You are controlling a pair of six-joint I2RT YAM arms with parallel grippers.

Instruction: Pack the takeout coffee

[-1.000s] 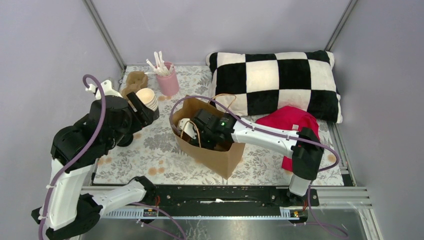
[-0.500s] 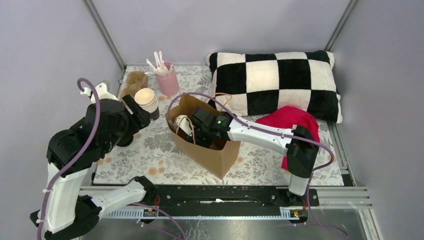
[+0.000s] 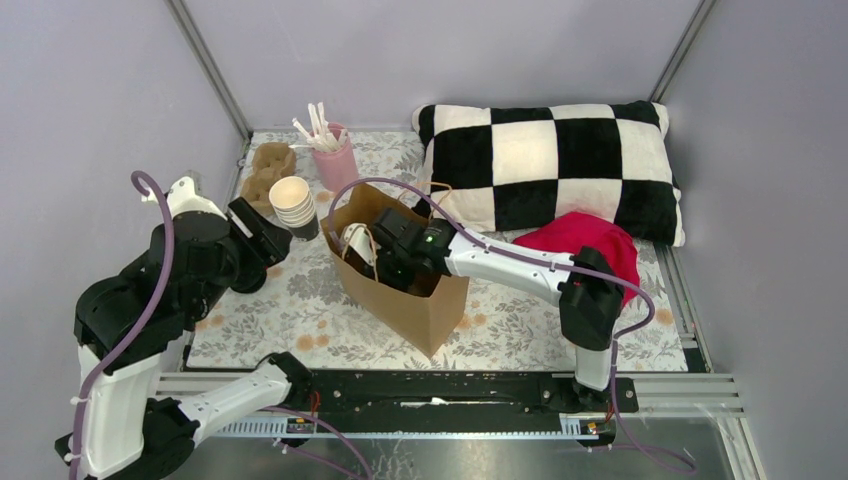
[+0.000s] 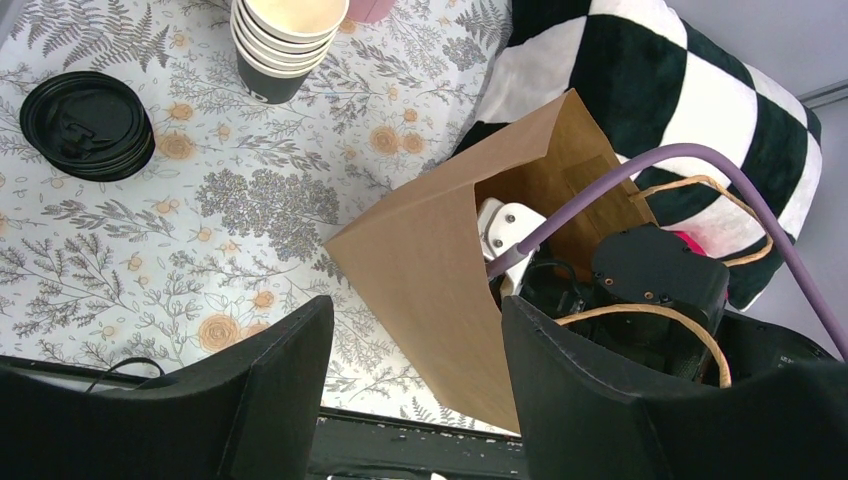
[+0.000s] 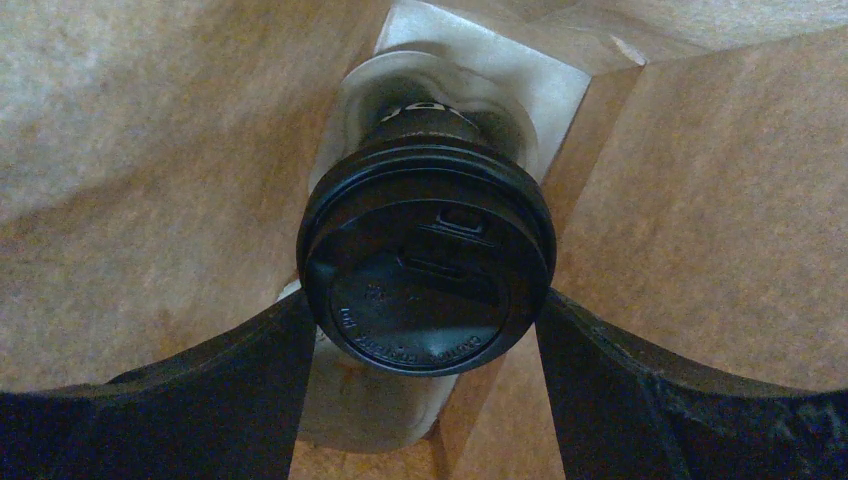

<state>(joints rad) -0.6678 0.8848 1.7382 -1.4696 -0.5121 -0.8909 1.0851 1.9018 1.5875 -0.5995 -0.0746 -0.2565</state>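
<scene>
Holding takeout coffee [image 5: 428, 285] inside paper bag [image 3: 400, 298] | right tool [image 5: 425, 305] clamped on lid (left tool [image 4: 415, 310] wide, empty) | release right

The takeout coffee [image 5: 428, 285] is black, the bag [image 3: 410, 305] brown, the pillow [image 3: 560, 160] black-and-white checked.

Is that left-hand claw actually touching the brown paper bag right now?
Apart. In the top view the left gripper hangs beside the paper bag, jaws open, with a strip of flowered tablecloth showing plainly between them.
</scene>
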